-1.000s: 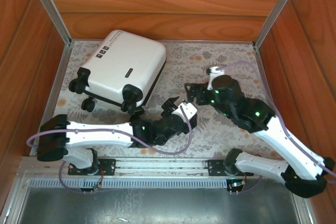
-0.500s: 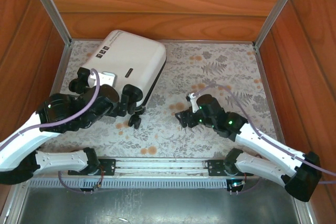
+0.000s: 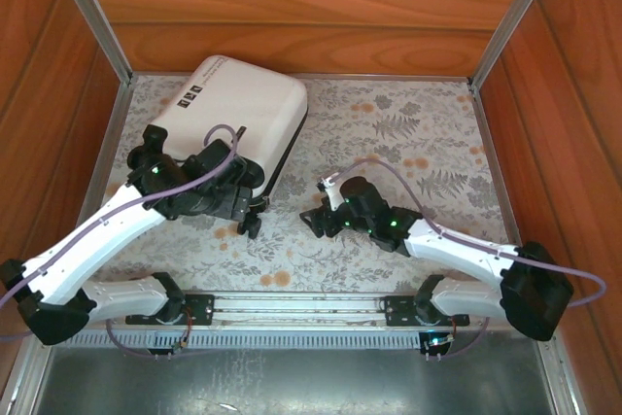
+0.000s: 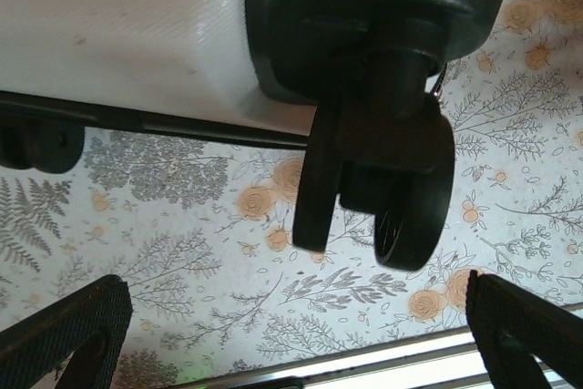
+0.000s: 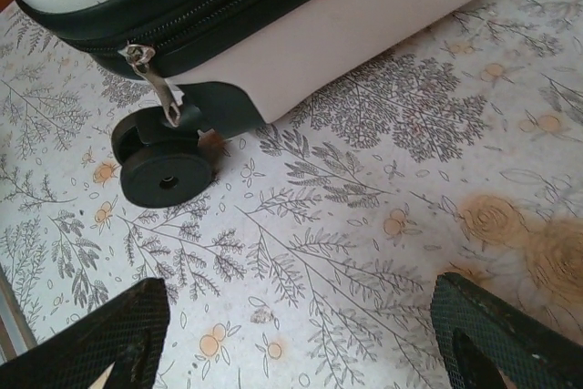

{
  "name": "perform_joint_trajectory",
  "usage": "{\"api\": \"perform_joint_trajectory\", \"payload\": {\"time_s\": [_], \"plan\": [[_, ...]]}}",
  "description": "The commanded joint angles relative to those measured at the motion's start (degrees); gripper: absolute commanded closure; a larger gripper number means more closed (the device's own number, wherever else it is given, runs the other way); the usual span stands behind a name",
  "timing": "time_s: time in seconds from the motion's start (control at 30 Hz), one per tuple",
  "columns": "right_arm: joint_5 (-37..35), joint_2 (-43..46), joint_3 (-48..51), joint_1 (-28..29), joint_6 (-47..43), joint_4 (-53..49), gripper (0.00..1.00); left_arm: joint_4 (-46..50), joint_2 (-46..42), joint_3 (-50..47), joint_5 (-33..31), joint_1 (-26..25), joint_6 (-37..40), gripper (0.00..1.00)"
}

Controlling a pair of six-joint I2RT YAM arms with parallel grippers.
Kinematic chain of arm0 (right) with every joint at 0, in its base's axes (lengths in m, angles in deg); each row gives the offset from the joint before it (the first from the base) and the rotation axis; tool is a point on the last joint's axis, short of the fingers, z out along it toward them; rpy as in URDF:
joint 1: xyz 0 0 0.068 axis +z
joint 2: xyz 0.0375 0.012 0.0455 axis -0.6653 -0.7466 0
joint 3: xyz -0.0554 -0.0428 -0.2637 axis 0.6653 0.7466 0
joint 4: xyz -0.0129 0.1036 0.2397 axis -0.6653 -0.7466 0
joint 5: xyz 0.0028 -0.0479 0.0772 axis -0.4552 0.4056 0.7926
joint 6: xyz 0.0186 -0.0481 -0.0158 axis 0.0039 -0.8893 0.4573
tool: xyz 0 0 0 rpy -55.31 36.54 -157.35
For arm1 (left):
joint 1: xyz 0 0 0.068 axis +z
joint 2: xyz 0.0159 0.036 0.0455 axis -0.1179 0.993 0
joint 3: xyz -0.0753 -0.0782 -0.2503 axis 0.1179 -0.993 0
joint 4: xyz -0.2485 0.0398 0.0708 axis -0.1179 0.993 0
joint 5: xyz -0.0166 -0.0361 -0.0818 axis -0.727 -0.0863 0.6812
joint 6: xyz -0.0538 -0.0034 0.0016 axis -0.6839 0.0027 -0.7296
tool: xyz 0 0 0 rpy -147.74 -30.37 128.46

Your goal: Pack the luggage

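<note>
Luggage [image 3: 238, 109] lies flat on its broad side at the far-left part of the bench [image 3: 408, 143], wheel end toward the arms, lid closed. The zip looks run shut where the zipper pull [image 5: 155, 88] hangs at the near corner. Left gripper [image 4: 291, 343] is spread wide with nothing between its fingers, high over the wheel end, a twin caster [image 4: 401, 198] right in front of it. Right gripper [image 5: 305, 339] sits mid-bench, also wide apart and empty, facing the corner wheel [image 5: 168, 179] from a short way off, not touching. Handling, as judgement: the shell is stiff and smooth, likely slick under the pads, and too broad to span across the body. Probably light if unfilled, so a push at one end would slide or pivot it on the cloth. The casters swivel and make a poor hold. Better purchase seems to be the black seam edge, the recessed handle on the top face, or the zipper pull, small and loose, wanting a fine pinch while the other arm steadies the shell.
</note>
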Motion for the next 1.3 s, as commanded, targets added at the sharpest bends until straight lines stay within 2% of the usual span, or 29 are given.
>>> {"api": "perform_joint_trajectory", "payload": {"time_s": [0.0, 0.3, 0.37, 0.53, 0.67, 0.77, 0.83, 0.93, 1.03, 1.07, 1.27], "plan": [[0.15, -2.28, -2.41, 1.44, -2.58, 3.14, 0.20, -2.75, 2.41, 0.30, 4.65, 1.74, 3.51, 0.00], [-2.29, -4.59, -2.52, 2.42, -1.95, 4.40, 0.22, -7.13, 8.66, 2.34, 10.08, 5.31, 7.50, 0.00], [-2.76, -4.22, -2.52, 2.37, -1.67, 4.14, 0.23, -8.29, 9.67, 2.09, 11.56, 6.41, 7.66, 0.04], [-3.92, -3.10, -1.61, 2.41, -1.90, 3.71, 0.25, -10.13, 12.71, 2.38, 15.07, 6.90, 7.51, 0.23], [-6.88, -2.63, -1.47, 2.42, -1.46, 1.16, 0.25, -10.13, 14.00, 2.60, 15.52, 6.84, 6.21, 0.34], [-7.42, -2.20, -1.04, 2.41, -1.50, 0.75, 0.26, -10.13, 14.18, 2.69, 14.50, 6.75, 5.31, 0.53], [-7.50, -2.27, -0.77, 2.40, -1.40, 1.03, 0.27, -10.13, 14.10, 2.71, 13.75, 6.67, 4.82, 0.60], [-7.65, -2.85, -0.76, 2.34, -1.37, 1.59, 0.27, -10.13, 13.83, 2.61, 12.86, 6.66, 4.24, 0.81], [-5.90, -3.78, -0.52, 2.34, -2.34, 4.35, 0.27, -10.13, 13.41, 2.71, 11.74, 6.66, 3.98, 0.97], [-4.48, -4.21, -0.43, 2.34, -2.83, 6.06, 0.27, -10.13, 13.18, 2.76, 11.34, 6.65, 3.91, 1.00], [-0.16, -10.10, -0.85, 5.60, -8.05, 17.36, 0.25, -10.13, 11.56, 3.04, 10.38, 6.66, 3.20, 1.00]]}}
